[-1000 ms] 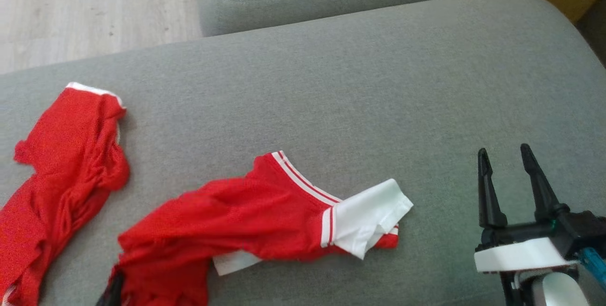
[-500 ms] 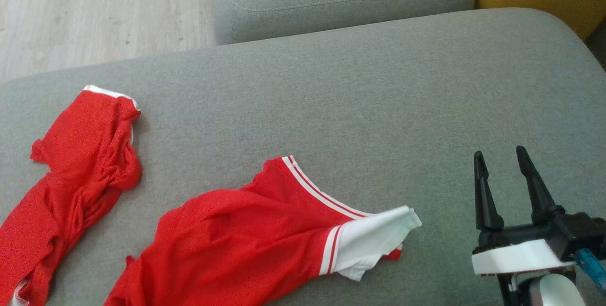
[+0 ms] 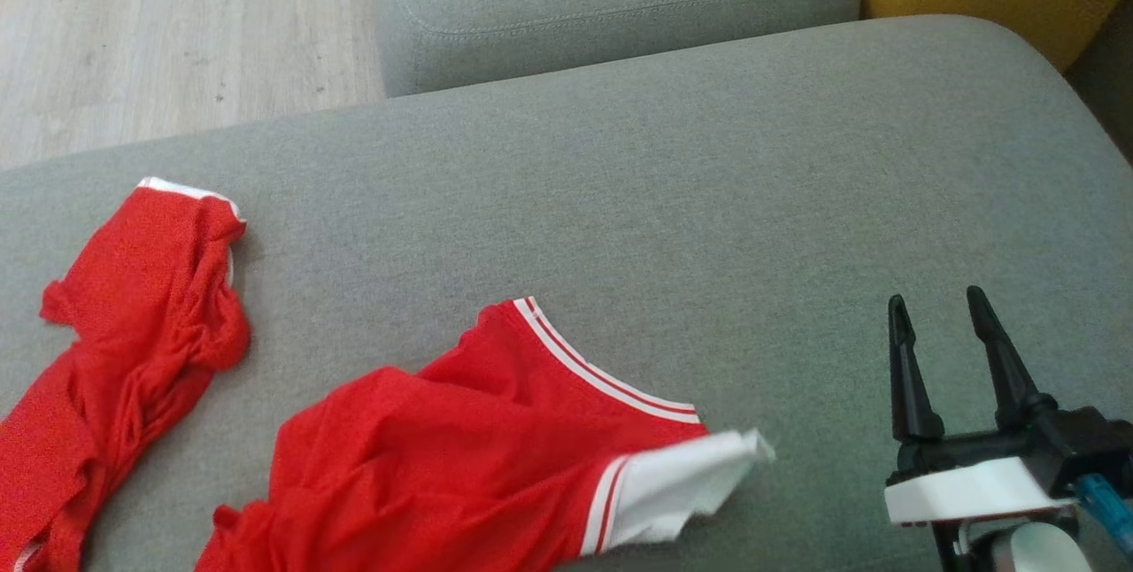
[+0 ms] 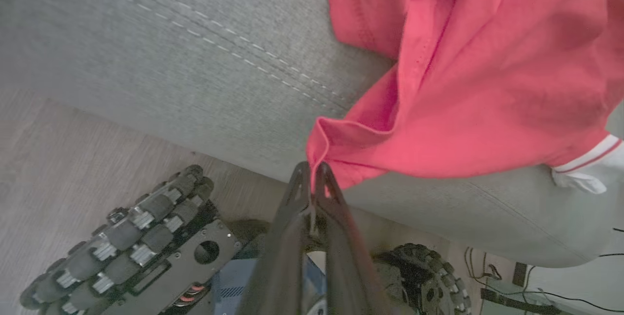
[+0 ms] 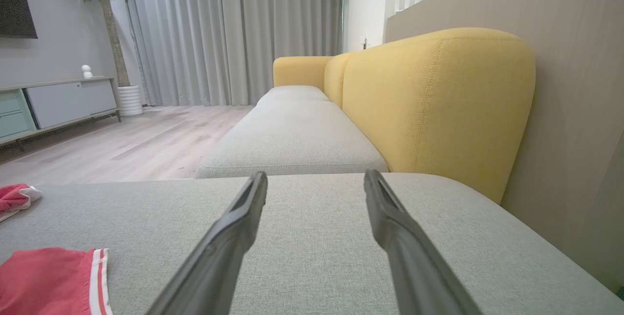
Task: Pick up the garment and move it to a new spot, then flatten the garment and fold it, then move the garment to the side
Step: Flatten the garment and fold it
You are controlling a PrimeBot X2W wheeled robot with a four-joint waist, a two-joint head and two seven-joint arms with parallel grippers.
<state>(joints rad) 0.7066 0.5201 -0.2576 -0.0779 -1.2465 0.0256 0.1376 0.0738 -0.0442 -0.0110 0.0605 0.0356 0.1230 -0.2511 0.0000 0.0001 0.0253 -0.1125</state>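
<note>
Head view: we note the red jersey [image 3: 460,457] lying crumpled on the grey sofa cushion [image 3: 708,200], near its front edge and left of centre. Its white sleeve [image 3: 682,483] points toward the right tool [image 3: 936,299]. That tool hovers over bare cushion at lower right, fingers apart with nothing between them, clear of the sleeve. A second red cloth [image 3: 133,333] with a white hem lies bunched at far left; we cannot tell whether it joins the jersey. Wooden floor [image 3: 133,23] lies beyond the cushion. Left wrist view: the left tool [image 4: 312,171] has its fingers pressed together on a folded edge of the jersey, which spills over the cushion's front. The robot's wheels [image 4: 146,227] stand on the floor beneath. Right wrist view: the right tool's fingers stand wide over the cushion, empty. The jersey's striped trim sits at lower left, and a yellow backrest [image 5: 438,100] rises to the right.
</note>
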